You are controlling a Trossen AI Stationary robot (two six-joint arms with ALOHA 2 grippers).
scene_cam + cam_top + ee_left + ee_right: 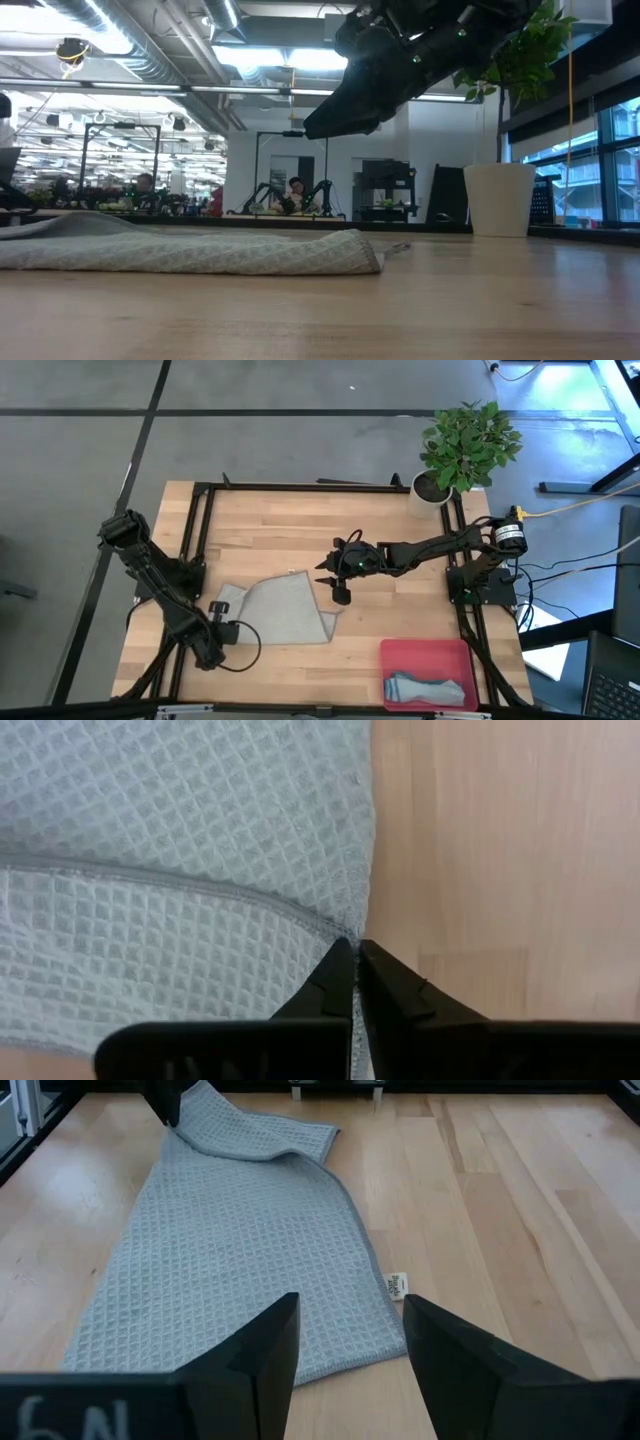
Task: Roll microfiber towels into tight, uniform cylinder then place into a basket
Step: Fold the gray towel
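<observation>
On the table [300,525]: light wooden top inside a black frame; it carries the plant pot, the pink tray and the spread cloth.
Potted plant [462,450]: leafy green, in a white pot at the far right corner, behind the right arm's base and clear of the cloth.
Basket [425,655]: pink, shallow, at the near right edge, well apart from both grippers; a rolled blue-grey towel [428,690] lies inside, toward its near side.
Grey-green towel [285,610]: spread on the wood left of centre, mostly flat, its left corner folded over on itself; a small white tag [397,1286] sticks out from the far edge, near the far right corner.
Room behind: in the low view, other workstations and people far off, beyond the table.
Left gripper [222,610]: low at the towel's folded left corner, fingers pinched together with the towel's hemmed edge [250,898] caught at their tips.
Right gripper [338,582]: raised above the wood just beside the towel's right edge, fingers parted about halfway, nothing between them; the towel lies in front of it and below.
</observation>
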